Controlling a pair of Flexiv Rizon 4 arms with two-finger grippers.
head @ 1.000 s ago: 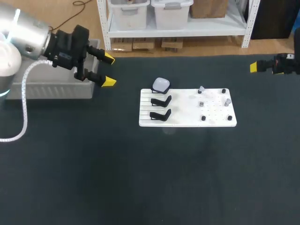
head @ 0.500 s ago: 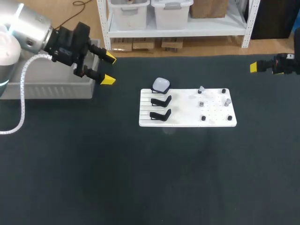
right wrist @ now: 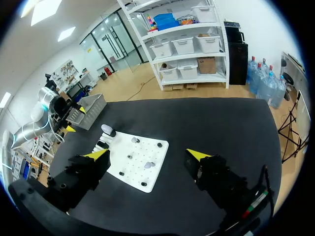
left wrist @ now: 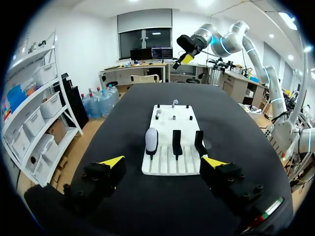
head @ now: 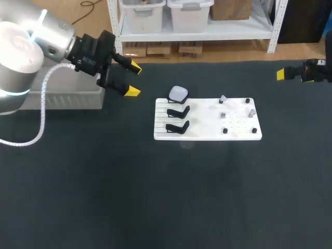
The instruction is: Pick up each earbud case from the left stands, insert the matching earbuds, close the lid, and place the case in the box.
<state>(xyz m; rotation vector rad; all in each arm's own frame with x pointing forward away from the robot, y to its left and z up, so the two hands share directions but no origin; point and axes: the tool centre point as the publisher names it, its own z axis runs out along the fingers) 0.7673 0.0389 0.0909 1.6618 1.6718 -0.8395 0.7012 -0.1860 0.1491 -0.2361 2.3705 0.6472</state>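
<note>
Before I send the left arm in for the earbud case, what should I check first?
1. Left gripper open and empty: ok.
2. Earbud case in place on the board: ok.
3. Nothing between left gripper and case: ok.
4. Left gripper lined up over the case: not ok, it hangs off the board, near the box.
5. Case lid open or closed: cannot tell.
6. Right gripper open, well away from the board: ok.

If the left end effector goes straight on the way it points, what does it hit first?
Likely the case on its stand at the near end of the board; nothing lies between, though depth is unclear.
</note>
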